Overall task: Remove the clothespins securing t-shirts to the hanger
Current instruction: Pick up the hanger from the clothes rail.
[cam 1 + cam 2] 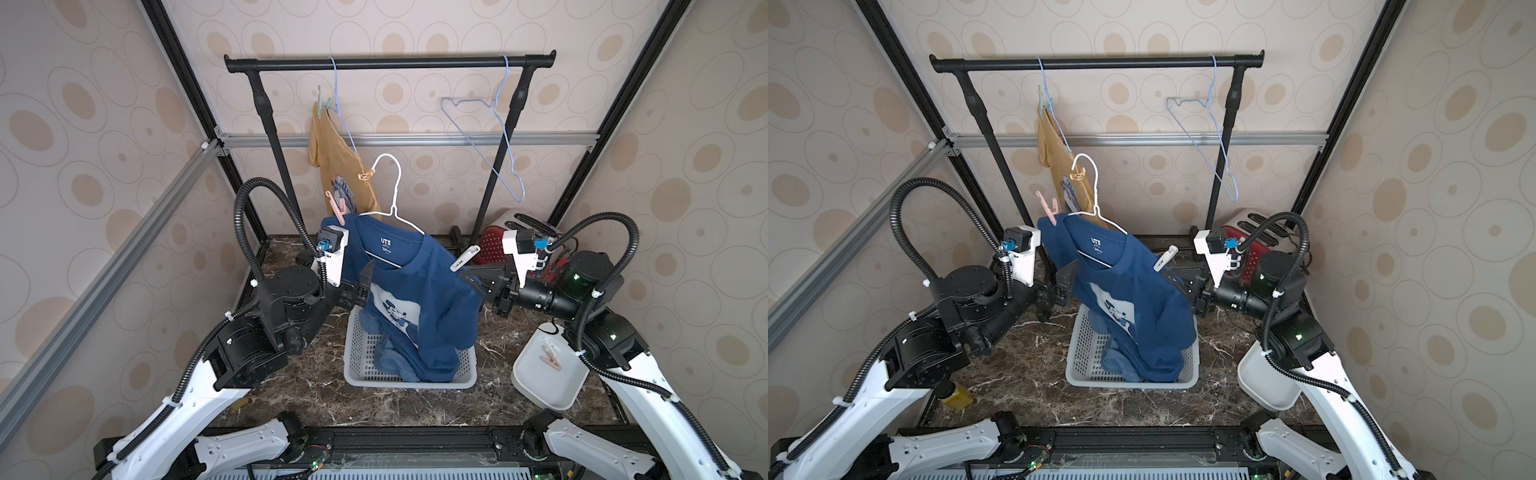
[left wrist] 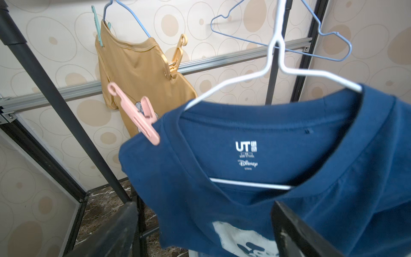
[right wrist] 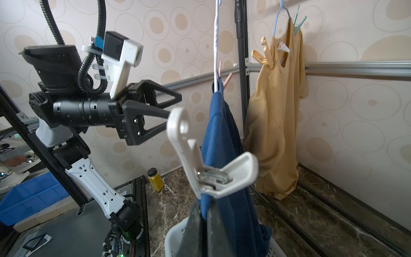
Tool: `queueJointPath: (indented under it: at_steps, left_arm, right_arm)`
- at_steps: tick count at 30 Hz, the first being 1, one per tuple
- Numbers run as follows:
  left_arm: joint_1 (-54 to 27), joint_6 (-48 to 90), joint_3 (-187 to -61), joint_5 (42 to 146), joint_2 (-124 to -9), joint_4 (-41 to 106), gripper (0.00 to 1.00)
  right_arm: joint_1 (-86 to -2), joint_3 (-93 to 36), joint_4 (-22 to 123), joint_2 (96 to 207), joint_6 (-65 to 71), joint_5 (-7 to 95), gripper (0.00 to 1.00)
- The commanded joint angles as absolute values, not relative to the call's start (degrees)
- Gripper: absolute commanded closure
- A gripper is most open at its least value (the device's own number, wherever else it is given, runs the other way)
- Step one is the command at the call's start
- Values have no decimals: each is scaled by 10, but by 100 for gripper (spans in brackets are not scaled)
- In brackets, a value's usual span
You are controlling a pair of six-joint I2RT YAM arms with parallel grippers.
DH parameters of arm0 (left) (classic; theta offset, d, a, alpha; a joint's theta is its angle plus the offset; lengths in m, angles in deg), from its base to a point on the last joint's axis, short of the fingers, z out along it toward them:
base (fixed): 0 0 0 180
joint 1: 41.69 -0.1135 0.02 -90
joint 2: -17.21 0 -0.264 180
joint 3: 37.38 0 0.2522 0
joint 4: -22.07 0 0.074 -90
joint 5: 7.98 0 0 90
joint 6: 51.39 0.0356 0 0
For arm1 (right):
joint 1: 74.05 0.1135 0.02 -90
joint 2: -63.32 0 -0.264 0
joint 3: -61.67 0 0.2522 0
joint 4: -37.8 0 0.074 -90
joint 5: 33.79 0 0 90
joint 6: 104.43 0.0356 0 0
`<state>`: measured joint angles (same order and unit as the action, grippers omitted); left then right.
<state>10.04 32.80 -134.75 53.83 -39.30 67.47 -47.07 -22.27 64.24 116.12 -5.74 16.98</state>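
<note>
A navy t-shirt (image 1: pixel 415 291) (image 2: pixel 266 155) hangs on a white hanger (image 1: pixel 397 187) that is off the rail, above the basket. A pink clothespin (image 1: pixel 337 208) (image 2: pixel 135 115) clips one shoulder and a white clothespin (image 1: pixel 465 257) (image 3: pixel 200 155) the other. My right gripper (image 1: pixel 461 274) (image 3: pixel 203 213) is shut on the navy cloth just under the white clothespin. The left gripper (image 1: pixel 361 286) (image 2: pixel 203 203) stands open at the shirt's chest. A mustard t-shirt (image 1: pixel 336 158) hangs on a blue hanger with a teal clothespin (image 1: pixel 321 99) and a yellow clothespin (image 1: pixel 365 175).
The grey basket (image 1: pixel 407 382) below holds the crumpled lower part of the navy t-shirt (image 1: pixel 390 357). A white tray (image 1: pixel 548 374) at the right carries loose clothespins (image 1: pixel 550 353). An empty blue hanger (image 1: pixel 490 137) hangs on the black rail (image 1: pixel 390 62). A red toaster (image 1: pixel 494 245) sits behind.
</note>
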Motion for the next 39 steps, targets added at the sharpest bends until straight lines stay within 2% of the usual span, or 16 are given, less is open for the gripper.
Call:
queueJointPath:
  at_steps: [1,6,14,18,23,31,39]
  left_arm:
    - [97,326,-1394,534,-411,678,6]
    - [97,314,-1433,563,-447,687,8]
    - [96,274,-1499,604,-505,717,19]
    - [93,252,-1540,620,-537,761,21]
    - [40,197,-1593,688,-578,814,28]
    - [33,206,-1598,706,-600,790,30]
    - [32,209,-1591,712,-610,772,47]
  right_arm:
    - [-472,-199,620,1141,-64,163,100]
    - [-472,-156,606,1129,-63,168,100]
    - [-472,-134,623,1118,-95,175,100]
    - [-472,-132,637,1116,-109,175,100]
    - [-471,-133,648,1111,-117,171,100]
    - [-471,-136,666,1110,-125,168,100]
    - [-470,-140,686,1111,-142,184,100]
